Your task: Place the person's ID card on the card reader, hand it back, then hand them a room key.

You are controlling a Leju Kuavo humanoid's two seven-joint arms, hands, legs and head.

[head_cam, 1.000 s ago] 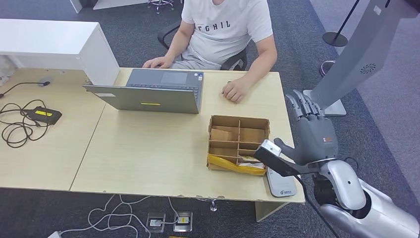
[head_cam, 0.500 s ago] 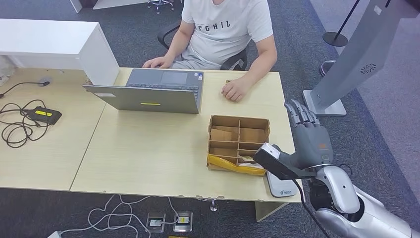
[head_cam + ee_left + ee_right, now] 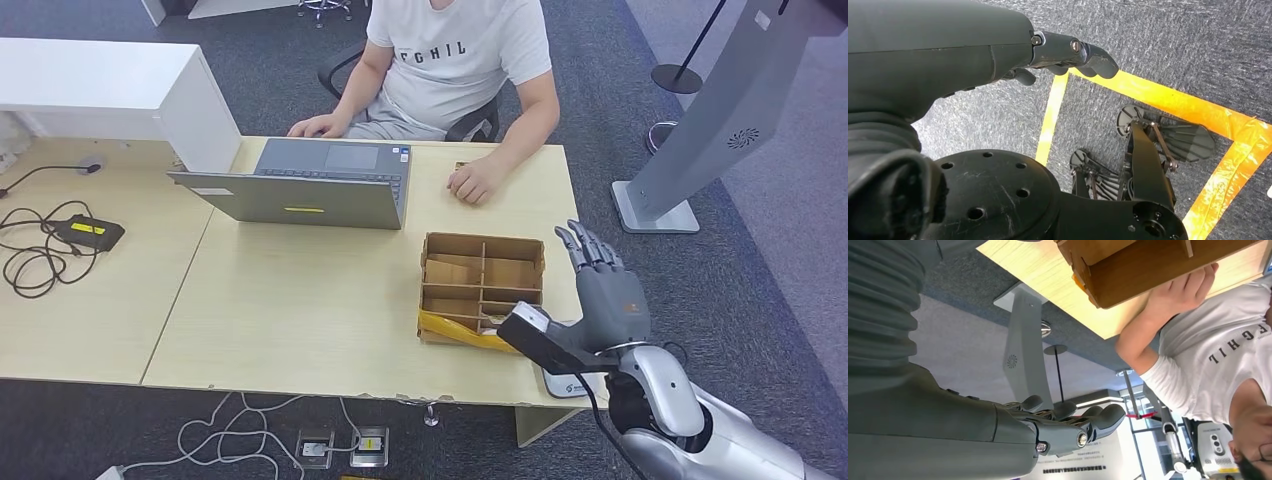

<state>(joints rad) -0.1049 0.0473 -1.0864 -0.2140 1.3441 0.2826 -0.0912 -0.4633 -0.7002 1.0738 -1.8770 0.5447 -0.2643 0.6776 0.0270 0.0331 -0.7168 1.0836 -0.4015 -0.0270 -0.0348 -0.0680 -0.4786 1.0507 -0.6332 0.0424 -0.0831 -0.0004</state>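
Observation:
My right hand (image 3: 605, 290) hovers over the table's near right corner with its fingers straight and apart, holding nothing. Just beneath its wrist lies the white card reader (image 3: 568, 382), partly covered by the arm. In the right wrist view the fingers (image 3: 1083, 427) stretch out bare, with the person's forearm (image 3: 1143, 332) beyond. The person's hand (image 3: 477, 182) rests on the far edge of the table; a small brownish thing by it is too small to tell. My left hand (image 3: 1068, 52) hangs over the floor with nothing in it.
A cardboard divider box (image 3: 483, 268) with yellow items at its near side stands left of my right hand. A laptop (image 3: 310, 185) is open before the seated person. A white cabinet (image 3: 110, 95) and cables (image 3: 40, 250) occupy the left. A grey kiosk stand (image 3: 700, 130) rises at right.
My right hand has come down a little, staying over the card reader. The person and the table's things have stayed put.

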